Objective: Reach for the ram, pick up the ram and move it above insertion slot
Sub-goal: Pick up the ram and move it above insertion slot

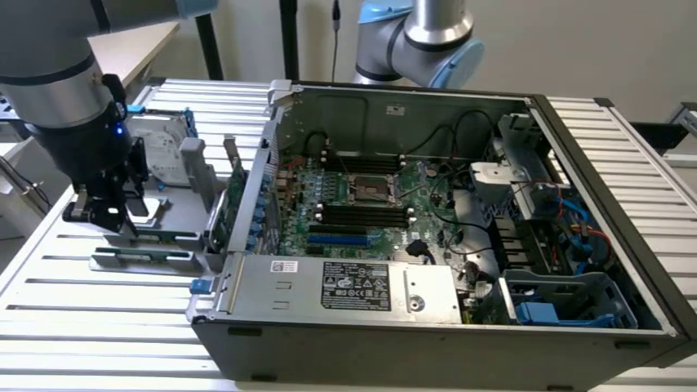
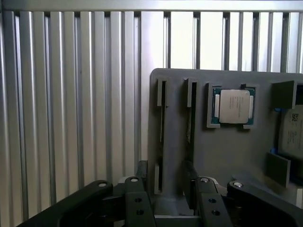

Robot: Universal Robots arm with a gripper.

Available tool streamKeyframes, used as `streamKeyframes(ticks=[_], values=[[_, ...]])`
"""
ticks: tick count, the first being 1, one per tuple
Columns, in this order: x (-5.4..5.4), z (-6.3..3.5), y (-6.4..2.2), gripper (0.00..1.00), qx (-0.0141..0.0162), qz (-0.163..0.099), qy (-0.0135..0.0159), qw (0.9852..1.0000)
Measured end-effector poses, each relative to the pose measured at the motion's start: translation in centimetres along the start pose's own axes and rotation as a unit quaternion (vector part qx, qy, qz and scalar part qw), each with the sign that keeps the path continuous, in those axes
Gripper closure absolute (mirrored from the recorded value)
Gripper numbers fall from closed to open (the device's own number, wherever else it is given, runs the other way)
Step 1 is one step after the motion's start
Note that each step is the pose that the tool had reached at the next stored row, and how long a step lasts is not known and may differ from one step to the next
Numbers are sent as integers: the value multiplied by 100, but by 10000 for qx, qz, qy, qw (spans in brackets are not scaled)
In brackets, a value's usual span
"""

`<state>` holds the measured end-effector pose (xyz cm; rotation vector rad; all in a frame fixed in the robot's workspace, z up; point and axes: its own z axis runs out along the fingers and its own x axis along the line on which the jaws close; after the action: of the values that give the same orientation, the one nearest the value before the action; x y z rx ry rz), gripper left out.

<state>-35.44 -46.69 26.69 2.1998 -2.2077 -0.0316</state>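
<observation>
Just over the gray tray (image 2: 227, 156) edge, the tool (image 2: 165, 182) stands open, fingers flanking the edge-on ram (image 2: 163, 113).

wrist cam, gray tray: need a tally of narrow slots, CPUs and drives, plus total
Narrow slots: 2
CPU: 1
Hard drive, partly cut off at the picture's edge: 1
Total on the gray tray: 4
</observation>
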Motion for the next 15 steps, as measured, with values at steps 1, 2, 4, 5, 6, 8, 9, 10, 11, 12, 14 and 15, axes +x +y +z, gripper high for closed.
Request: streamKeyframes(ticks=[1, 2, 4, 5, 6, 8, 9, 10, 11, 12, 14, 15], values=[[0, 19, 4, 58, 0, 0, 0, 10000], [0, 37, 8, 58, 0, 0, 0, 10000], [0, 73, 11, 58, 1, 0, 0, 10000], [0, 91, 12, 58, 1, 0, 0, 10000], [0, 110, 12, 58, 0, 0, 1, 10000], [-1, 146, 11, 58, 0, 0, 0, 10000], [0, 164, 10, 58, 0, -1, 0, 10000], [-1, 182, 9, 58, 0, 0, 0, 10000], [-1, 200, 9, 58, 0, -1, 0, 10000], [-1, 218, 8, 58, 0, -4, 0, 10000], [-1, 254, 7, 58, 0, -8, 0, 10000], [-1, 272, 7, 58, 0, -10, 1, 10000]])
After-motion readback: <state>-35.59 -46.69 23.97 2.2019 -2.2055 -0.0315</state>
